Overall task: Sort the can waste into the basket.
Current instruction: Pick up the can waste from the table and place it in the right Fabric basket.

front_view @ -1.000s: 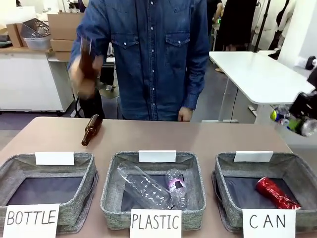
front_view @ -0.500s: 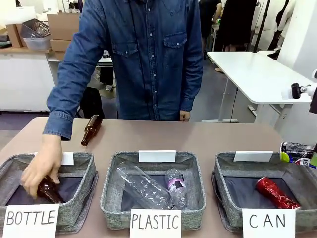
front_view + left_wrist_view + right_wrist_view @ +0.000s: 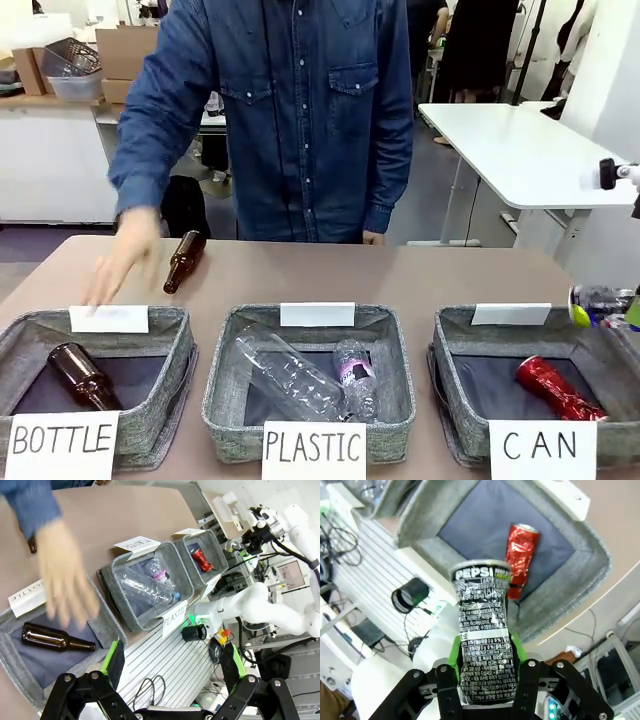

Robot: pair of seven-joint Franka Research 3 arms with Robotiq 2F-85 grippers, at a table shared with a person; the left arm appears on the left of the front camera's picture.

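Observation:
The basket [image 3: 452, 335] marked "CAN" stands at the front right, with the dented red can [image 3: 555, 388] lying inside it. My right gripper [image 3: 605, 308] hangs at the picture's right edge, just above the basket's far right corner. In the right wrist view the gripper [image 3: 485, 647] is shut on a dark printed can [image 3: 482, 625], green pads pressing its pinched waist. Below it lie the basket [image 3: 590, 575] and the red can [image 3: 521, 555]. My left gripper [image 3: 172, 662] stands open and holds nothing, off the table's near edge by the "BOTTLE" bin.
A person in a denim shirt stands at the far side, one hand [image 3: 120, 262] blurred above the "BOTTLE" bin [image 3: 185, 345], which holds a brown bottle [image 3: 82, 375]. Another brown bottle [image 3: 183, 262] lies on the table. The "PLASTIC" bin [image 3: 225, 350] holds clear bottles.
The person put a brown bottle into the "BOTTLE" bin and drew the hand back up. My right gripper moved across with the dark can to the basket's right side.

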